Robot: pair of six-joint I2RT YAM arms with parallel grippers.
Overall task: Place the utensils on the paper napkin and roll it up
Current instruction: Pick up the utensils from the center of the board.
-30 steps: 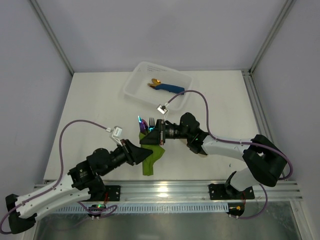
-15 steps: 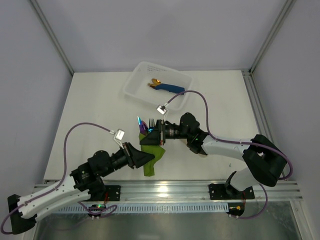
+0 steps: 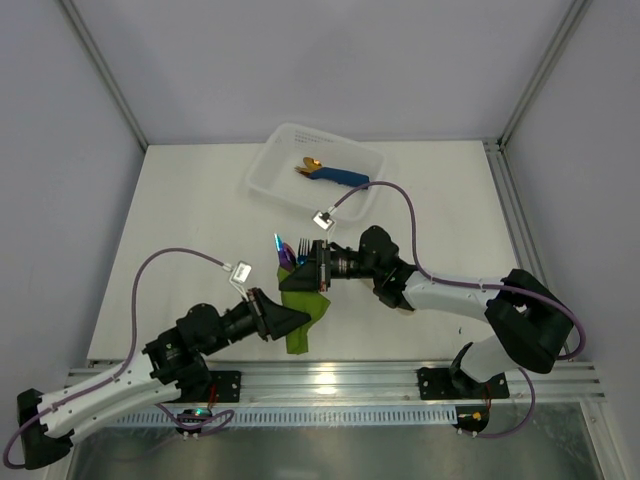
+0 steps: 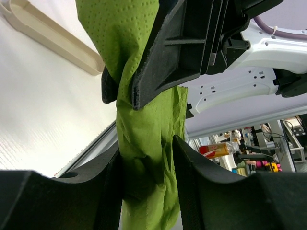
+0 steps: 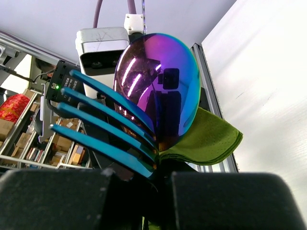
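Note:
My right gripper (image 3: 312, 268) is shut on the utensils (image 3: 286, 249) and the upper part of the olive-green paper napkin (image 3: 298, 335), holding the bundle above the table. In the right wrist view a rainbow spoon (image 5: 163, 81) and blue fork tines (image 5: 103, 122) stick up out of the jaws, with the folded napkin (image 5: 208, 141) beside them. My left gripper (image 3: 303, 318) straddles the napkin's hanging lower part. In the left wrist view its fingers (image 4: 192, 167) stand a narrow gap apart, with the crumpled napkin (image 4: 146, 143) loosely between them.
A white tray (image 3: 272, 160) at the back holds a blue rolled napkin with gold cutlery (image 3: 335, 177). A beige oblong piece (image 4: 53, 40) lies on the table in the left wrist view. The metal rail (image 3: 330, 378) runs along the near edge.
My left gripper has slid slightly down and to the front along the napkin toward its lower end. The right gripper and the bundle have stayed in place.

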